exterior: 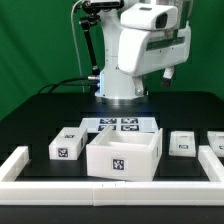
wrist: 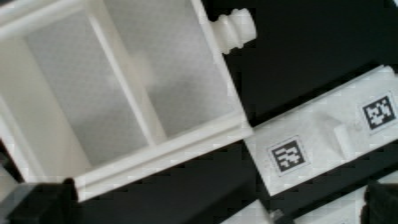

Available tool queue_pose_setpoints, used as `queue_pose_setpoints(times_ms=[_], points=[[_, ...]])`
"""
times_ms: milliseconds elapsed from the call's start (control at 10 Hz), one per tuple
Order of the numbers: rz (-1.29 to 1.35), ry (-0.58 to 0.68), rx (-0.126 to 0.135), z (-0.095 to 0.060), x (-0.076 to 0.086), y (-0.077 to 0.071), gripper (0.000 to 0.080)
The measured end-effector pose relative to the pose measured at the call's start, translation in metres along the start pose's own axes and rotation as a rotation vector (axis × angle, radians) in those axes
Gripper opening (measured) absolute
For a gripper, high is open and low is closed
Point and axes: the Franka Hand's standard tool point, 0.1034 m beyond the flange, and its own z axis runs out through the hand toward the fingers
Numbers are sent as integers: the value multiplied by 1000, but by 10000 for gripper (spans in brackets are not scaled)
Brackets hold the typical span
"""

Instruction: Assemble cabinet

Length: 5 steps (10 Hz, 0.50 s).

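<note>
Cabinet shell (exterior: 122, 158) sits before arm (exterior: 140, 50) (folded high).

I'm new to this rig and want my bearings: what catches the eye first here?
The open white cabinet shell sits front and centre on the black table, a tag on its near face. The white arm rises behind it, with the marker board lying flat between them. One small tagged block lies to the exterior view's left of the shell, and two more to its right.

cabinet shell (exterior: 122, 158): white, black-and-white square tag | table (exterior: 40, 115): black | backdrop (exterior: 30, 40): green | rail (exterior: 14, 163): white
</note>
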Motion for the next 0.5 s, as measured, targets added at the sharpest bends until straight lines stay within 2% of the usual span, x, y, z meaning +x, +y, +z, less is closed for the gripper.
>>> queue_pose_setpoints(times_ms=[200, 300, 500], points=[[-164, 51, -35, 19, -5, -3, 798], [-177, 53, -33, 25, -6, -4, 798], [-177, 54, -35, 23, -5, -3, 798]])
